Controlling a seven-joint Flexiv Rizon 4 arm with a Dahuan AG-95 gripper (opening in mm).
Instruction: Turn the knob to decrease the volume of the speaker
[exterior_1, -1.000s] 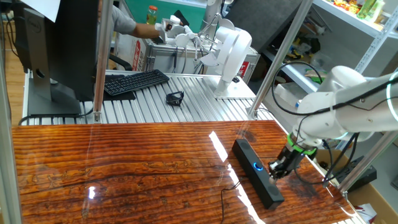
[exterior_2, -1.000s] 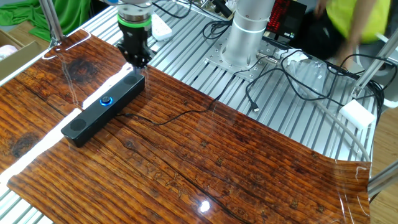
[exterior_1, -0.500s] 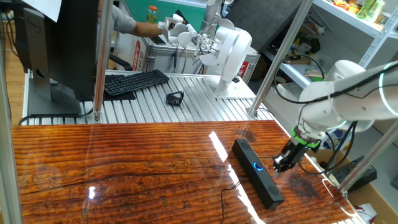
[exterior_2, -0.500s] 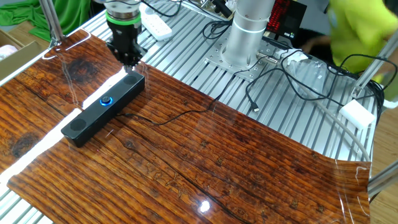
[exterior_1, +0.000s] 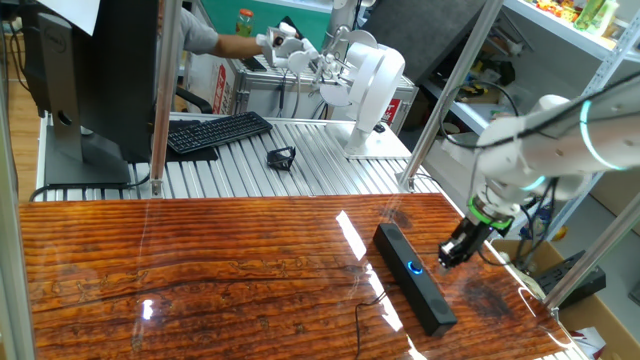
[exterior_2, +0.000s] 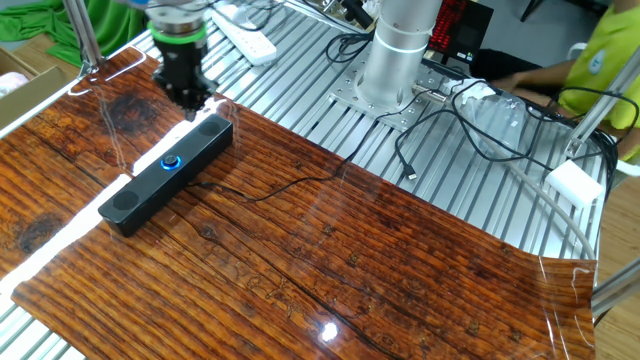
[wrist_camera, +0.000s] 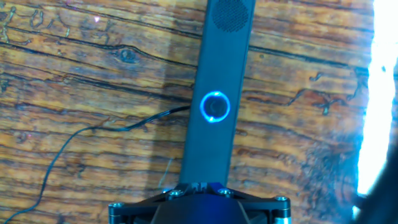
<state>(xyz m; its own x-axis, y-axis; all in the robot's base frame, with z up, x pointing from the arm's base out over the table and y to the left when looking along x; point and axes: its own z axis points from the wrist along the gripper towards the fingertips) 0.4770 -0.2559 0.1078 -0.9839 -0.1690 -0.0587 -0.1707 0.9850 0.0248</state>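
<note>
The speaker (exterior_1: 412, 279) is a long slim black bar lying on the wooden table near its right edge. Its knob (exterior_1: 414, 267), a small black dial with a blue glow, sits mid-bar. My gripper (exterior_1: 446, 258) hangs just right of the speaker, a little above the table, jaws together and holding nothing. In the other fixed view the gripper (exterior_2: 190, 103) hovers above and beyond the speaker's (exterior_2: 165, 175) far end, apart from the knob (exterior_2: 172, 161). The hand view looks down on the speaker (wrist_camera: 217, 68) with the knob (wrist_camera: 215, 106) at centre; the fingertips are barely visible at the bottom edge.
A thin black cable (exterior_2: 270, 188) runs from the speaker across the wood. A keyboard (exterior_1: 215, 132), a monitor (exterior_1: 90, 80) and a small black object (exterior_1: 282, 157) sit on the slatted metal top behind. Metal posts (exterior_1: 165, 100) stand at the table's back. A person (exterior_2: 600, 70) is nearby.
My gripper has drifted away from the speaker's end, toward the table's edge. The speaker has not moved. The person in the background shifted.
</note>
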